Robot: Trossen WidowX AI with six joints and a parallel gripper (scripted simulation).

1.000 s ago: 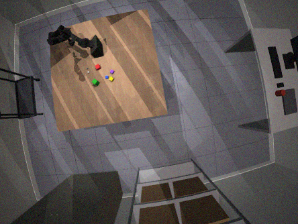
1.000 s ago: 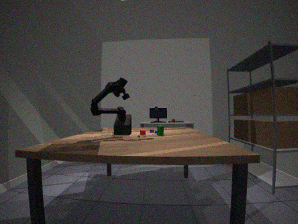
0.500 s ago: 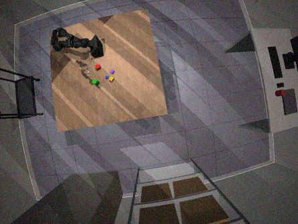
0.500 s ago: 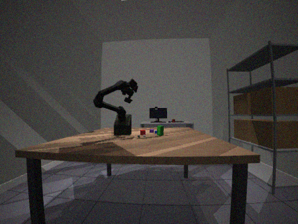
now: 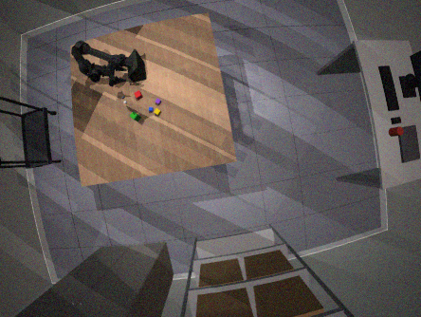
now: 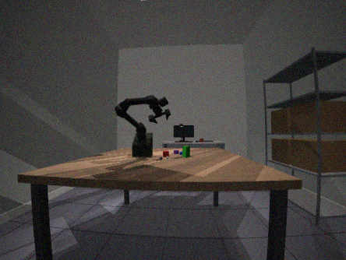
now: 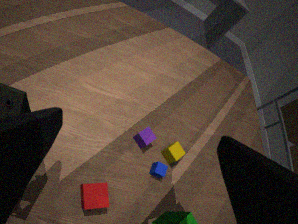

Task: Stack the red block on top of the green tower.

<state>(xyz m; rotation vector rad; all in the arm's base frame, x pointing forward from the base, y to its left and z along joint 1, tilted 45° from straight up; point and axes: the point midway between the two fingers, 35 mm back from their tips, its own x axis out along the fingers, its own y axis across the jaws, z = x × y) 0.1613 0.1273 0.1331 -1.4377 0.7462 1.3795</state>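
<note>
Red block [image 5: 137, 95] [image 6: 166, 153] [image 7: 95, 195] sits flat on the bench [image 5: 156, 147] [image 6: 164, 183] [image 7: 100, 110], below the jaws [image 5: 115, 82] [image 6: 160, 117], not on the tower. Jaws spread wide, nothing between them, hanging well above the bench, tips angled down. In the wrist view the block shows low between the two fingers, nearer the left-hand one in the frame.

Green tower [image 5: 135, 116] [image 6: 186, 151] [image 7: 176, 218] stands upright on the bench, below the jaws too; wrist view has it at the bottom edge, partly cut off, toward the right-hand finger. It's taller than the red block, the two apart, top bare.

Purple block [image 5: 158, 102] [image 6: 176, 152] [image 7: 145, 137], yellow block [image 5: 157, 112] [image 7: 173, 152] and blue block [image 5: 151, 109] [image 6: 181, 153] [image 7: 159, 169] also show between the fingers in the wrist view, lower than the jaws. Blue is just beside yellow; purple lies a bit off from both. Tiny light piece [image 5: 125, 102] [image 6: 167, 157] on the bench near red, below the jaws, too small to identify. Black arm [image 5: 97, 54] [image 6: 134, 102] is bent over, reaching out above the bench.
</note>
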